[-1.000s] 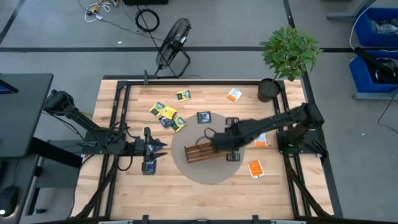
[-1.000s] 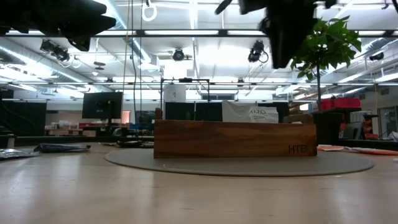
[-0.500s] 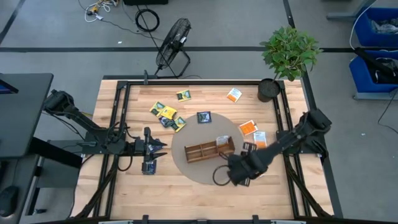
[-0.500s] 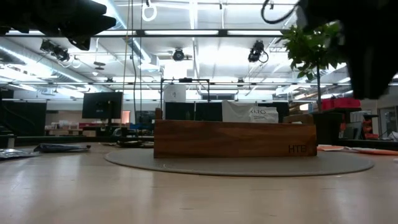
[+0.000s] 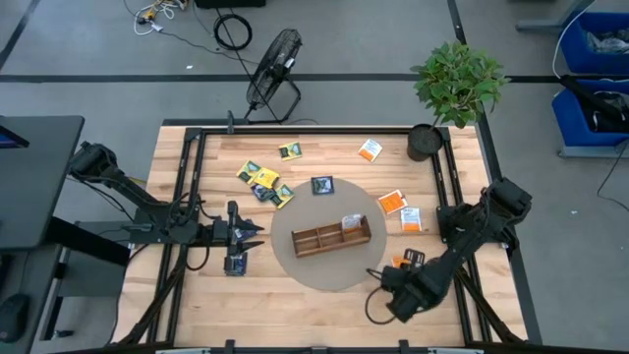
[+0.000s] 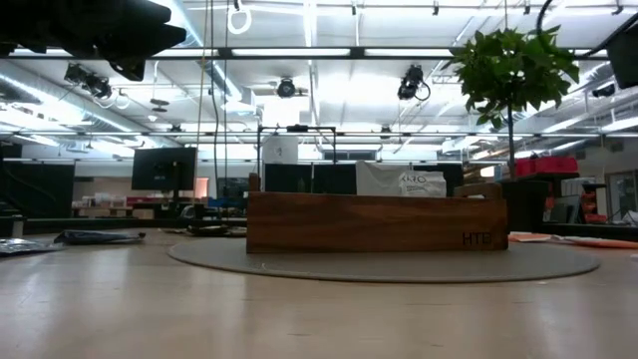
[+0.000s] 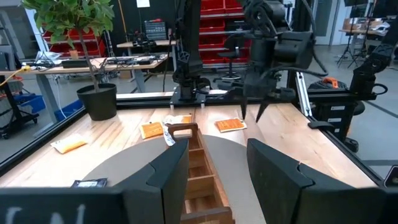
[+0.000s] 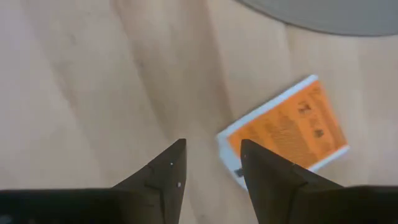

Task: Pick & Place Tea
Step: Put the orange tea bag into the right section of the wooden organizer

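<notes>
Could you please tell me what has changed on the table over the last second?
The right gripper swung from above the wooden tray to the table's near right corner, now open over an orange sachet on the wood. One sachet lies in the tray's right end. The left gripper, tray and scattered sachets stayed put.

The table (image 5: 197, 295) is pale planked wood with a smooth, soft sheen. The tray (image 5: 330, 237) is darker, grained wood on a matt grey mat (image 5: 314, 275). The orange sachet (image 8: 292, 127) looks papery and matt.

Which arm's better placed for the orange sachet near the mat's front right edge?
Right. Its claw is open directly above that orange sachet, fingers pointing down at it. The left claw sits across the tray, far off.
</notes>
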Robot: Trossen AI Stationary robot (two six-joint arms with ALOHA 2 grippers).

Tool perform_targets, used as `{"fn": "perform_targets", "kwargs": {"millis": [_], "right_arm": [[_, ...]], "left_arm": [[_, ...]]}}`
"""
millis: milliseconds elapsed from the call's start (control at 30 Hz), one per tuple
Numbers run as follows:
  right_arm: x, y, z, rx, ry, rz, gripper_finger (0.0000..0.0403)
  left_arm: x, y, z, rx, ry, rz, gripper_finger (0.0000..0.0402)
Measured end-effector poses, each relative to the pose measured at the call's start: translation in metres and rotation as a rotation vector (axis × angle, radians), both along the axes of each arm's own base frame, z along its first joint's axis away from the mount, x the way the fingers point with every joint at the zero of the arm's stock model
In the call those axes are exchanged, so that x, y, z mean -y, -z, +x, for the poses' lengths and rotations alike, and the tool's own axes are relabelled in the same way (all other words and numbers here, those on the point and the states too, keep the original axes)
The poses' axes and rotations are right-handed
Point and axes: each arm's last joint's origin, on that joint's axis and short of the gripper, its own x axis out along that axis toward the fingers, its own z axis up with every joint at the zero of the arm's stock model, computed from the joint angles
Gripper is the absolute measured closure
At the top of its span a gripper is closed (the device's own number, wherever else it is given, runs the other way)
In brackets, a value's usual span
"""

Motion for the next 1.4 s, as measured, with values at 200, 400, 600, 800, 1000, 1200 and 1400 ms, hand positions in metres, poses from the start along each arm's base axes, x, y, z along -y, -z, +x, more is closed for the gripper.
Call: {"fn": "perform_targets", "kwargs": {"millis": [200,400,600,800,1000,1200,1400], "right_arm": [[0.006,0.016,-0.014,-0.035,0.032,-0.037,0.0243],[0.011,0.035,-0.022,-0.009,0.048,0.008,0.0244],[0.012,0.037,-0.023,-0.014,0.042,0.007,0.0275],[0.012,0.035,-0.022,-0.008,0.026,0.02,0.0381],[0.018,-0.002,-0.015,0.083,0.032,0.085,0.0393],[0.036,-0.041,-0.001,0.272,0.042,0.205,0.04],[0.055,-0.067,0.01,0.397,0.048,0.31,0.0401]], "left_arm": [[0.0,0.0,0.0,0.0,0.0,-0.003,0.0232],[0.0,0.0,0.0,-0.001,0.0,-0.003,0.0232],[0.0,0.0,0.0,-0.001,0.0,-0.002,0.0232],[0.0,0.0,0.0,0.0,0.0,0.001,0.0232],[0.0,-0.002,0.0,0.018,0.0,0.02,0.0232],[-0.006,-0.003,0.004,0.028,-0.005,0.039,0.0232],[-0.016,-0.004,0.011,0.039,0.043,0.037,0.0232]]}}
